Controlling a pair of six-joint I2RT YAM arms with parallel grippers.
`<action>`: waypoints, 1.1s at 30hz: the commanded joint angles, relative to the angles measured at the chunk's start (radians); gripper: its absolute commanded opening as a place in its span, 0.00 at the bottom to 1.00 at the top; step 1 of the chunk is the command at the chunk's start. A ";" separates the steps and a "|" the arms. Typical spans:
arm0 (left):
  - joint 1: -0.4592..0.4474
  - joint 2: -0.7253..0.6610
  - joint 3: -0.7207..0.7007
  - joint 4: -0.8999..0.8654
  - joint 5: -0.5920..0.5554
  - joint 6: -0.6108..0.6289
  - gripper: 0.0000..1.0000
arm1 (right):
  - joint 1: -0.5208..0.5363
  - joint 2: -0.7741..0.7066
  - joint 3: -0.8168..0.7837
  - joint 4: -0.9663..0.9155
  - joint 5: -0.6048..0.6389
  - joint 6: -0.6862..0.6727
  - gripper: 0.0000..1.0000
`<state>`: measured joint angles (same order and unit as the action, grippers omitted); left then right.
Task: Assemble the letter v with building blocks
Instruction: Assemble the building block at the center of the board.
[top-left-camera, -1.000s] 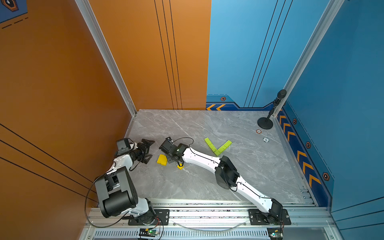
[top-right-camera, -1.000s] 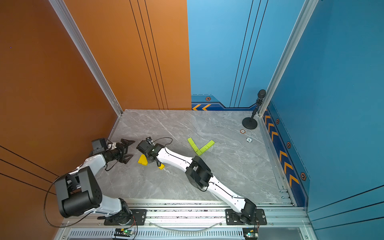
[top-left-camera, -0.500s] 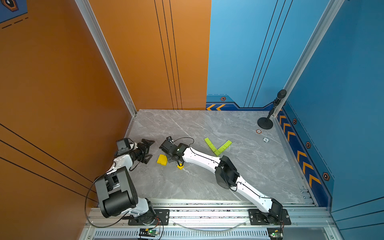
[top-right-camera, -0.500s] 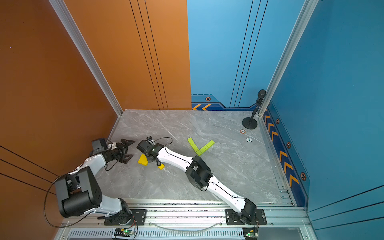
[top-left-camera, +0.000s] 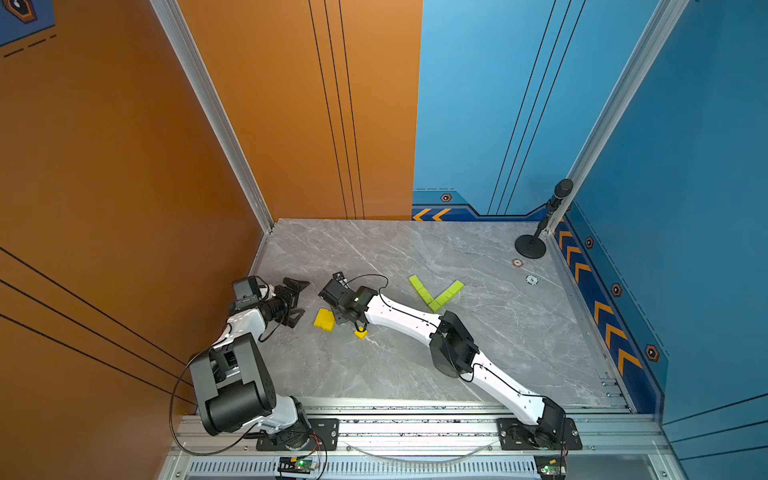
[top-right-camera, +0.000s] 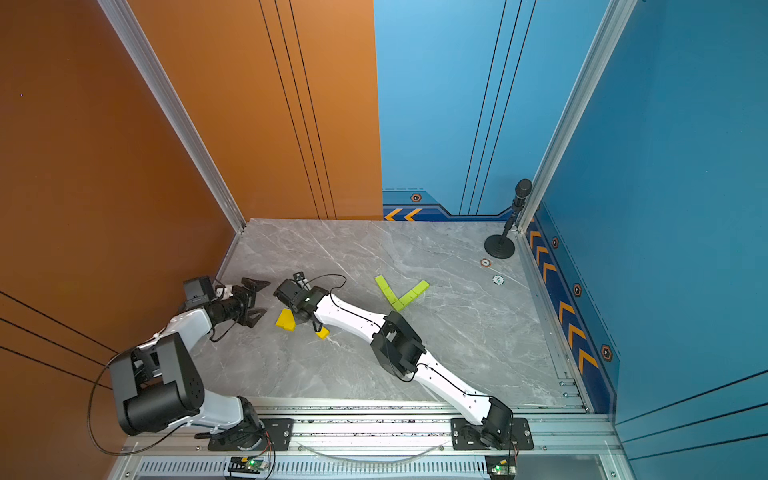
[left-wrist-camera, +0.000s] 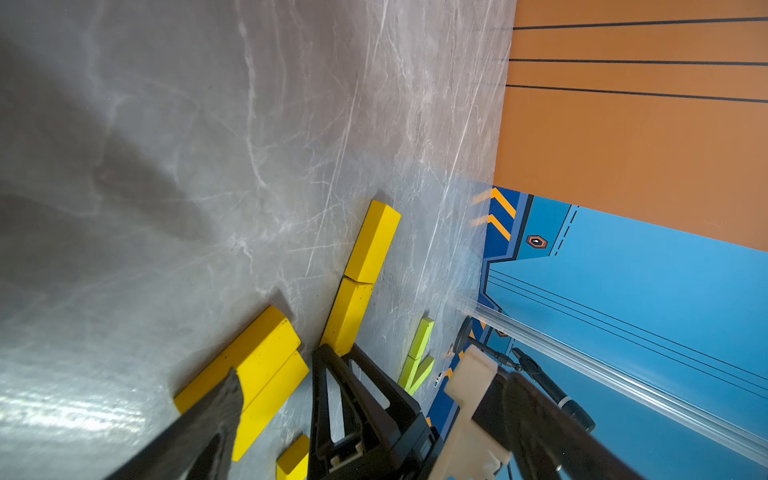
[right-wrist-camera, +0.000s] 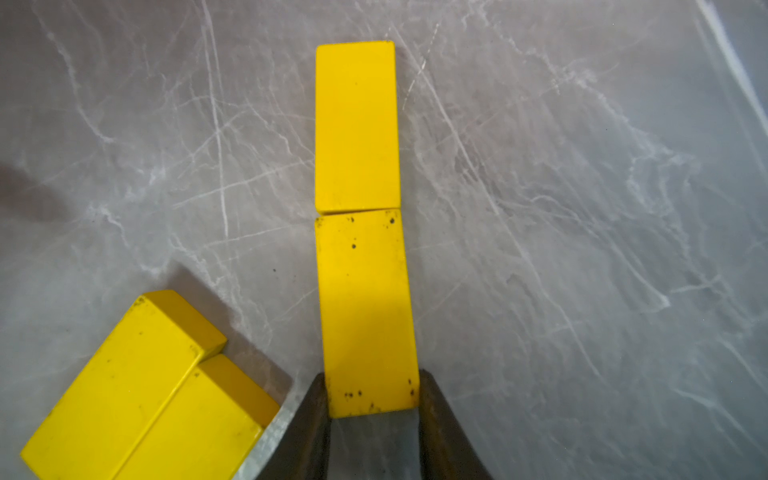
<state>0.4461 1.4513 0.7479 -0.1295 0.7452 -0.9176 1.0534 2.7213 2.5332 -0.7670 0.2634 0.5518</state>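
Starting at nine o'clock of the table (top-left-camera: 498, 332): left gripper (top-left-camera: 300, 302), fingers spread wide, grasping nothing. Just at its three o'clock, a pair of yellow blocks (top-left-camera: 324, 320), side by side and touching. Next along, right gripper (right-wrist-camera: 374, 395), fingers clenched on the near end of a yellow brick (right-wrist-camera: 365, 307), far end butted against a second yellow brick (right-wrist-camera: 356, 124) — one straight line. At five o'clock of the pair, a small yellow cube (top-left-camera: 360, 332) under the right arm. Further toward three o'clock, well apart, a green V (top-left-camera: 434, 293), seemingly complete.

Could shove the second brick askew if dragged sideways, ends touching as they do. Could pivot in so short an end-grip. Could clip the nearby pair when swung.

Grip and seam plain only from the two wrists — hidden beneath the wrist in both top views. Green V absent from the right wrist view.
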 joint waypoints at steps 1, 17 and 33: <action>0.009 -0.005 0.002 -0.001 0.022 -0.004 0.98 | 0.001 0.051 0.018 -0.015 -0.002 0.016 0.33; 0.008 -0.005 0.003 -0.001 0.024 -0.005 0.98 | 0.000 0.051 0.018 -0.023 0.003 0.013 0.36; 0.012 -0.006 0.004 -0.001 0.024 -0.006 0.98 | -0.001 0.052 0.019 -0.009 0.005 0.023 0.34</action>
<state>0.4469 1.4513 0.7479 -0.1295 0.7456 -0.9180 1.0527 2.7228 2.5347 -0.7666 0.2638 0.5587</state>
